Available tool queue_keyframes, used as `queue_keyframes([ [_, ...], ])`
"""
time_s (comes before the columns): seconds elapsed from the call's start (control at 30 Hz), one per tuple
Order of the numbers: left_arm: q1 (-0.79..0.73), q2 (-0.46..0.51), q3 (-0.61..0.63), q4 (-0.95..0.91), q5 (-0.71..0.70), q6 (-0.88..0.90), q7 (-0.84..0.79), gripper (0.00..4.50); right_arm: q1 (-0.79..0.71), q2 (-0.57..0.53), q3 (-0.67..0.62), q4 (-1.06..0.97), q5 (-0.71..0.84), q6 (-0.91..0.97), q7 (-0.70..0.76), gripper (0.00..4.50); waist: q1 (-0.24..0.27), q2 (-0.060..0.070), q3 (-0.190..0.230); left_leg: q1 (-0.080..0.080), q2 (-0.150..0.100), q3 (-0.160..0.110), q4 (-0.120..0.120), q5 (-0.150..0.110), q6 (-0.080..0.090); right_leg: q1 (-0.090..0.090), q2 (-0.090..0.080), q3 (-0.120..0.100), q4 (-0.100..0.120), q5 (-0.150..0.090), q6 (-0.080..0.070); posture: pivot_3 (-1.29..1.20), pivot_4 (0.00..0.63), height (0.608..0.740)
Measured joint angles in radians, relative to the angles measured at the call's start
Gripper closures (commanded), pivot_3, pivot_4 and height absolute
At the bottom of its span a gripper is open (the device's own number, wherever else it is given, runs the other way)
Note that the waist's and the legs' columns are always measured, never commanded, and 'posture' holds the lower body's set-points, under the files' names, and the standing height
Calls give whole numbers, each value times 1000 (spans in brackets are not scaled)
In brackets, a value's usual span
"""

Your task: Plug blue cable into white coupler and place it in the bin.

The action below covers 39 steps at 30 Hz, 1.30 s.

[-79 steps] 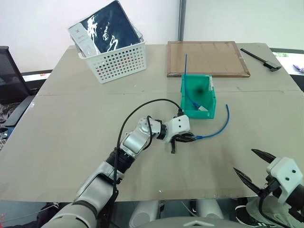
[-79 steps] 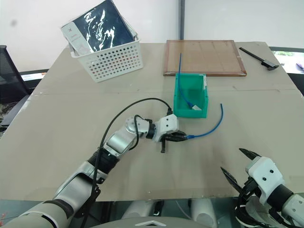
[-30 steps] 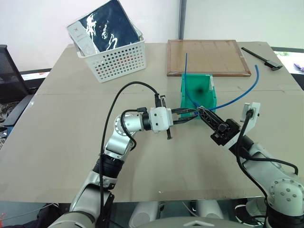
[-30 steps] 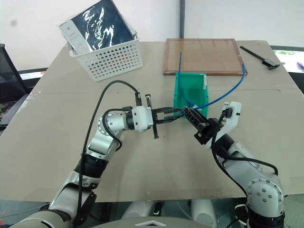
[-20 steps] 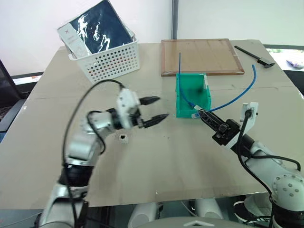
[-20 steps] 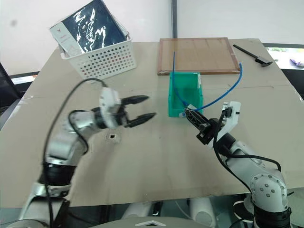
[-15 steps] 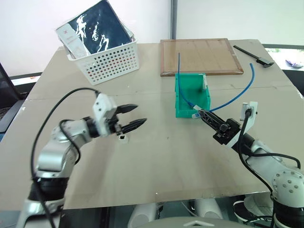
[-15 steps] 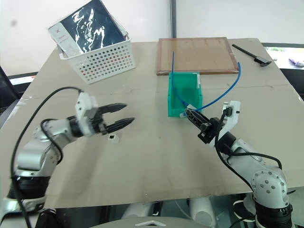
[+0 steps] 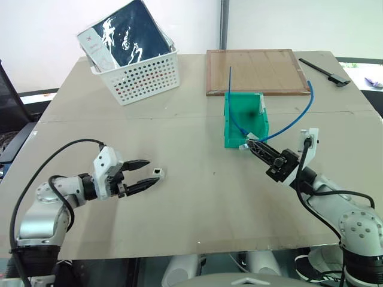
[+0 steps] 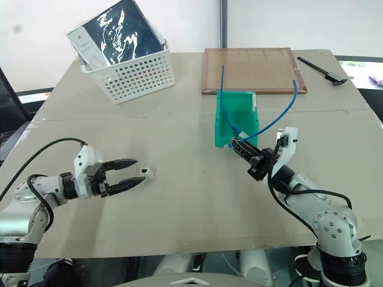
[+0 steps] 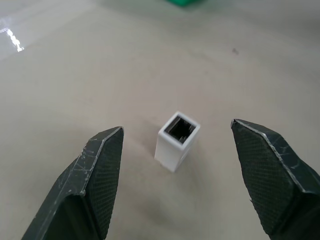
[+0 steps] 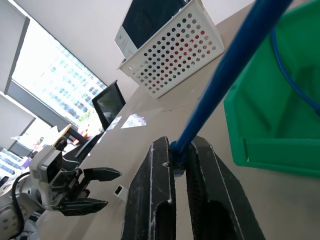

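White coupler [image 11: 177, 141]: small plastic cube, dark socket up, on matte worktop [image 9: 197, 197].
Left gripper [image 9: 149, 174]: textured fingers apart.
Right gripper [image 12: 181, 161]: fingers clamped on blue cable [image 9: 294, 121].

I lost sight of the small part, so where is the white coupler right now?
In the left eye view the white coupler stands on the table, left of the bin, just ahead of the open left end effector.
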<state>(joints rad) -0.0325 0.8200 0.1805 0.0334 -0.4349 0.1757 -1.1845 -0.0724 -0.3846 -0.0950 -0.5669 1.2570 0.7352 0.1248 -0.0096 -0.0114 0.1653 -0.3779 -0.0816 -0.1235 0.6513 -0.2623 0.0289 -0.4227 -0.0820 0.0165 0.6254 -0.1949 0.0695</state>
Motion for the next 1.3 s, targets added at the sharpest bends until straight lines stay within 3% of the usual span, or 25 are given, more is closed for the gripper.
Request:
queue_keyframes([
  [0.27,-153,-26,-115,205,116,-173,-67,995,10,0,-1,-7,-4,-1,-3,4500,-1,0,0,0,0,0,0,0,0,0,0,0,0,0,0,0,150,740],
  [0.4,-198,-44,-152,286,141,-240,-102,2679,25,0,-2,-21,-5,-2,-12,4500,-5,0,0,-1,0,1,0,0,0,-2,0,1,0,0,0,0,150,740],
  [0.47,-206,-49,-158,313,146,-275,-121,3931,31,-2,-2,-31,-6,-4,-18,4500,-4,0,0,-1,0,1,0,0,0,-2,0,1,0,0,0,0,150,740],
  [0.5,-208,-49,-158,316,147,-281,-125,4169,32,-2,-2,-34,-6,-4,-19,4500,-4,0,0,-1,0,0,0,0,0,-2,-1,1,0,0,0,0,150,740],
  [0.73,-213,-73,-169,282,134,-248,-153,4128,48,-44,-2,-58,-61,-15,-2,4500,-3,0,0,-1,-1,0,0,0,0,-2,-1,0,0,0,0,0,150,740],
  [0.93,-244,-132,-270,15,123,-53,-95,4128,19,-186,5,-90,-205,-33,144,4500,-1,-1,0,-2,-1,1,1,0,0,-2,-2,0,0,0,0,0,150,740],
  [1.13,-403,-244,-414,-45,187,112,4,4128,-64,-308,66,-85,-302,-25,312,4500,-4,-1,0,-1,-1,1,2,0,0,0,-1,-1,1,0,1,0,150,740],
  [1.3,-522,-380,-502,17,249,174,88,4128,-217,-372,155,21,-409,-16,462,4500,-4,-2,0,-2,-1,2,3,0,0,0,-1,-1,0,0,1,0,150,740],
])
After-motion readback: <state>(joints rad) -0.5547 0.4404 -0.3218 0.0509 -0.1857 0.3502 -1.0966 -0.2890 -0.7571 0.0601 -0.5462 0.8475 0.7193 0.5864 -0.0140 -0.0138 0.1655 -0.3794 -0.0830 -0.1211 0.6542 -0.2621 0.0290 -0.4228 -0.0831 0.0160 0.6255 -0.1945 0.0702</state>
